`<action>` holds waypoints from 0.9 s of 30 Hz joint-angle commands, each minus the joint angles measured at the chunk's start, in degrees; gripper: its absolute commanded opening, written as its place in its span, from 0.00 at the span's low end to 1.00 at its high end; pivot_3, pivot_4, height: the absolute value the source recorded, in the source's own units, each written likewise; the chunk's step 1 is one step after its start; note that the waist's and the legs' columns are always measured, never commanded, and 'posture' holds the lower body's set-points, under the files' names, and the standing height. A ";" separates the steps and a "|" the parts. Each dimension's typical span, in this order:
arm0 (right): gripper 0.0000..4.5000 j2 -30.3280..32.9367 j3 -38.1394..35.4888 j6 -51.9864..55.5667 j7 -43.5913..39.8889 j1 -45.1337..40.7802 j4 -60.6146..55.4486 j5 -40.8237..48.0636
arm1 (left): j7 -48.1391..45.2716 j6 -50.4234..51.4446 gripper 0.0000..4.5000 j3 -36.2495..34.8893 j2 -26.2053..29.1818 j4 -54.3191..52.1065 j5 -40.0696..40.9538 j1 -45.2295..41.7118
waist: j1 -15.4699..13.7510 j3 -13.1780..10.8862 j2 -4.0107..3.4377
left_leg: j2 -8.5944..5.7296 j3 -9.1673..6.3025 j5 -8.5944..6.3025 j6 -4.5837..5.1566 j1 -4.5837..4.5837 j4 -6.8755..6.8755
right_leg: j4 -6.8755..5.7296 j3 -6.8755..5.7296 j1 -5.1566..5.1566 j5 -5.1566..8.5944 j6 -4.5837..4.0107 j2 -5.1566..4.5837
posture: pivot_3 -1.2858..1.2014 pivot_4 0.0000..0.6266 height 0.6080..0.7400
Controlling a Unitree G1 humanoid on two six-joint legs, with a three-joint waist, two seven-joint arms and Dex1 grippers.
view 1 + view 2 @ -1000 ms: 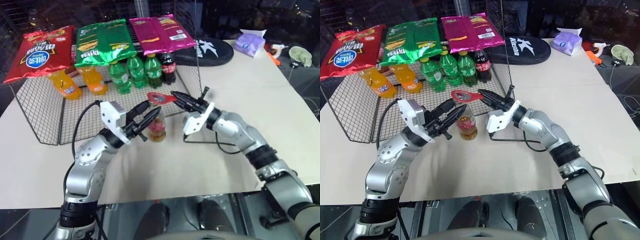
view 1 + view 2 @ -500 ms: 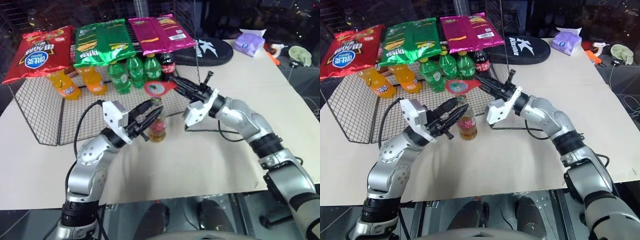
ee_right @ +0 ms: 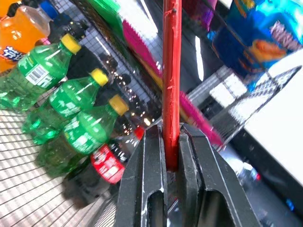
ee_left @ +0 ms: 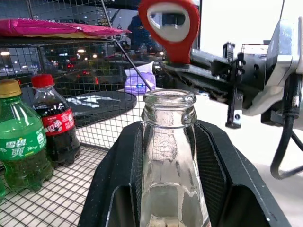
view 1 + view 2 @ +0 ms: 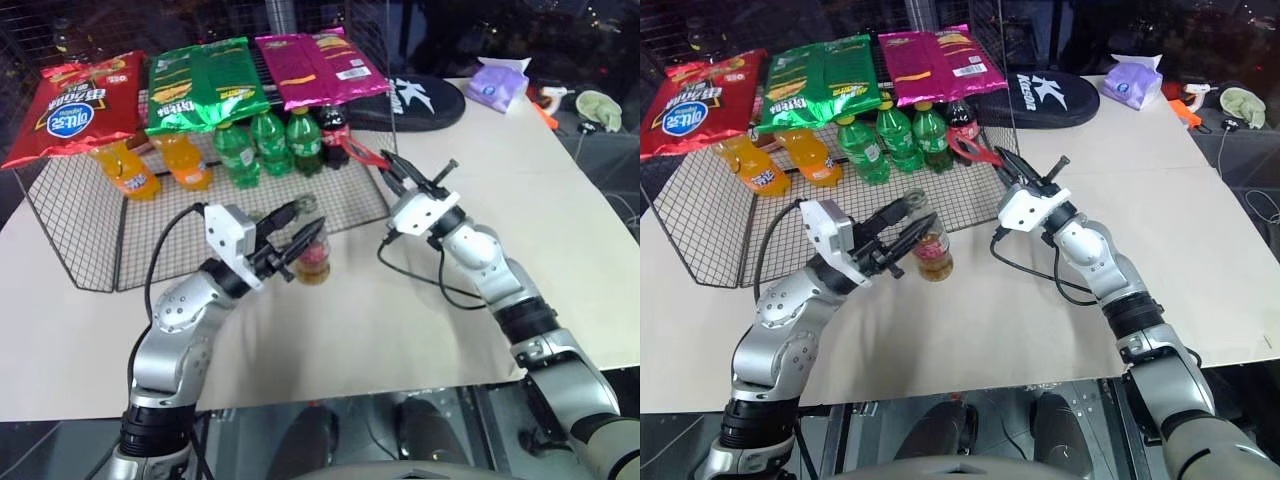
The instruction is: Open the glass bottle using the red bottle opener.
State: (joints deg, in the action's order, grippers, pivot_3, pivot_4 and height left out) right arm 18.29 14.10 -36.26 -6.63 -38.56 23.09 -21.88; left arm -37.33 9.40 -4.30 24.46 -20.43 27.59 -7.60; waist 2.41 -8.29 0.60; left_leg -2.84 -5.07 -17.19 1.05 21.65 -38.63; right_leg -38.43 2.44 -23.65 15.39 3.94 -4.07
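The glass bottle (image 5: pixel 314 263) stands upright on the beige table, amber drink inside and a pink-red label round it. In the left wrist view its mouth (image 4: pixel 169 100) is bare, with no cap on it. My left gripper (image 5: pixel 312 220) is open, one finger on each side of the bottle's neck. My right gripper (image 5: pixel 393 170) is up and to the right of the bottle, apart from it, shut on the handle of the red bottle opener (image 5: pixel 358 153). The opener's loop head (image 4: pixel 169 22) is above and beyond the bottle's mouth.
A wire rack (image 5: pixel 80 235) at the back left holds orange soda bottles (image 5: pixel 130 170), green bottles (image 5: pixel 272 145) and a cola bottle (image 5: pixel 334 133), with snack bags (image 5: pixel 205 82) on top. A black bag (image 5: pixel 410 100) and a purple pack (image 5: pixel 500 85) lie at the back right. A black cable (image 5: pixel 440 290) trails from the right wrist.
The right gripper has lifted the opener off the bottle's top and carried it right and back while rolling. The left fingers have parted slightly around the neck.
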 commanded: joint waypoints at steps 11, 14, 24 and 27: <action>0.00 -0.10 -1.93 1.04 -0.60 1.34 -3.62 2.25 | -0.21 -0.09 0.71 -0.19 0.35 -1.47 -0.74 1.02 | 0.01 -0.01 0.00 | 0.01 -0.01 0.00 0.00 0.05 0.03 | 0.02 -0.01 -0.06 0.00 0.00 0.00 | 0.52 0.24 1.00; 0.00 -1.20 -2.99 -0.10 -3.67 3.26 -5.51 9.46 | -1.38 1.04 0.71 -0.73 0.91 -3.13 1.47 2.24 | 0.00 -0.01 0.00 | 0.01 -0.01 0.00 0.00 0.05 0.04 | 0.03 -0.01 -0.06 0.00 0.00 0.00 | 0.52 0.24 1.00; 0.00 4.73 -9.14 18.86 -17.31 18.23 -20.29 27.94 | -2.91 1.91 0.71 -5.98 4.55 -8.24 4.33 10.82 | -0.30 -0.02 -0.01 | 0.03 -0.07 -0.01 0.01 0.08 0.18 | 0.25 -0.05 -0.02 0.00 0.00 -0.03 | 0.52 0.24 1.00; 0.00 6.07 -9.09 29.73 -22.67 23.75 -27.07 36.30 | -3.12 1.50 0.71 -6.57 4.90 -8.52 4.02 12.57 | -0.34 -0.04 -0.04 | 0.05 -0.06 -0.01 0.01 0.08 0.23 | 0.28 -0.04 -0.02 0.00 0.00 -0.04 | 0.52 0.24 1.00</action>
State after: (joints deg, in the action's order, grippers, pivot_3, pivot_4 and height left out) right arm 24.02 5.83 -11.51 -26.70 -15.14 1.42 9.28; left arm -40.07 11.67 -9.58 28.84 -26.58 31.10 4.85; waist 2.06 -8.33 0.56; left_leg -2.78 -5.13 -17.19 1.06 21.74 -38.39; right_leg -38.13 2.40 -23.67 15.39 3.93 -4.11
